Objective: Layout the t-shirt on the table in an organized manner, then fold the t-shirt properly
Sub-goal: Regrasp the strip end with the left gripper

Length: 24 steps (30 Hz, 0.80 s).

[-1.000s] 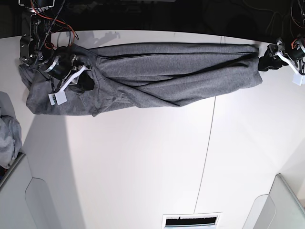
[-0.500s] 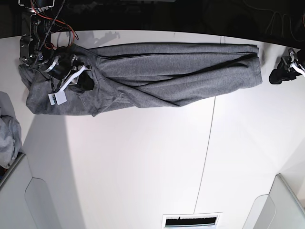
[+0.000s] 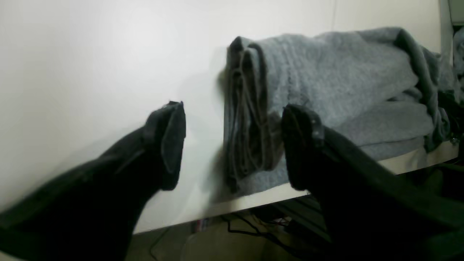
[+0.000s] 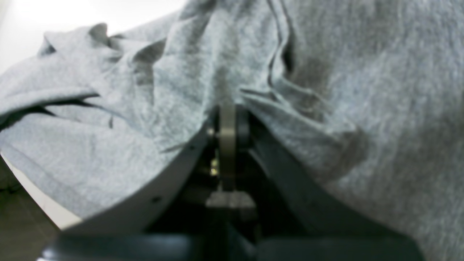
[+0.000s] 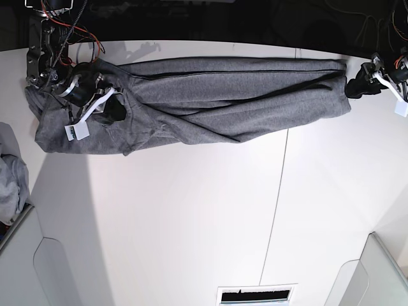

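Broadly, the tabletop [image 5: 191,223] carried the shirt [image 5: 217,95] as a long bunched band along its far edge (folds stacked at one end). At the other end, the right pincer [image 4: 227,121] was pressed together, pinching the shirt. The left pincer [image 3: 232,145] stood spread just before the shirt's end, touching nothing.

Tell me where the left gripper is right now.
In the base view the left gripper sits at the far right, open, just off the t-shirt's right end near the table's back edge.
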{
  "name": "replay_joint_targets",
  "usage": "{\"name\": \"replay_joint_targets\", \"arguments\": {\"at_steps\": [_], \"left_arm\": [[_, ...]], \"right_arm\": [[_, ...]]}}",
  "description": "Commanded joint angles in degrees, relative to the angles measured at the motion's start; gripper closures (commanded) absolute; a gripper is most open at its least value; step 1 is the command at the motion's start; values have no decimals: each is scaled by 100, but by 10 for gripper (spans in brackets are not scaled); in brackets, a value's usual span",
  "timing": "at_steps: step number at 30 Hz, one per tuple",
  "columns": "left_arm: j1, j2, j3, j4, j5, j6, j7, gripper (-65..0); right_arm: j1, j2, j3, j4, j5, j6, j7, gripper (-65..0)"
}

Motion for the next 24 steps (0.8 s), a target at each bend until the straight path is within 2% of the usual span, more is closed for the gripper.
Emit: {"name": "replay_joint_targets", "arguments": {"at_steps": [1,6,10,14,24], "left_arm": [[-28,-129,-50,63,-155,-54,15,-435],[-28,-214,-50,74,-695,-54,557,-450],[-31,-192,-50,74,-632,-54,448,-450],[-31,-127,-46,74,-249,-54,120,-450],[-28,101,-4,72,-166,-54,85,-450]], "right_arm": [[-2,48,17,20,-153,-127,-184,0],[-4,46,13,20,-155,-127,-181,0],[-2,48,13,20,-153,-127,-184,0],[-4,46,13,20,-155,-125,-184,0],[-2,48,13,20,-153,-127,-199,0]]}}
